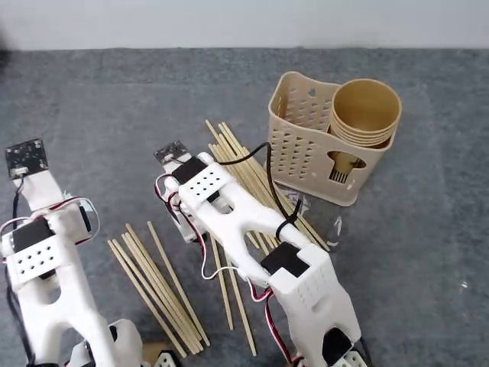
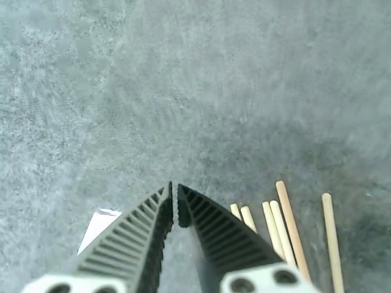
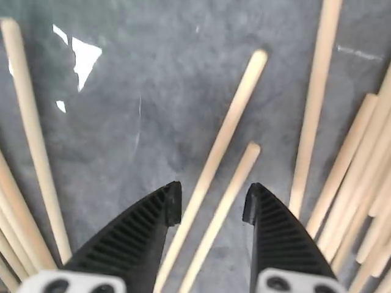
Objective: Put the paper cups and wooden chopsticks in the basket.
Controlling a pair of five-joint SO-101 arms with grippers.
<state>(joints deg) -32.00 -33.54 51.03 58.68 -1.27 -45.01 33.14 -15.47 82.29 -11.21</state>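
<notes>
Right claw (image 3: 212, 201) spread, two chopsticks (image 3: 235, 104) between

No text or number is readable on the basket (image 1: 300, 149) or paper cups (image 1: 367, 107).

Robotics lab bench: grey felt tabletop (image 1: 428, 252), bare white wall (image 1: 244, 23), white arms (image 1: 244, 218), exposed wiring (image 1: 287, 226).

grey felt mat (image 1: 428, 252); clear plastic wrapper (image 1: 335, 226) lies on it.
</notes>
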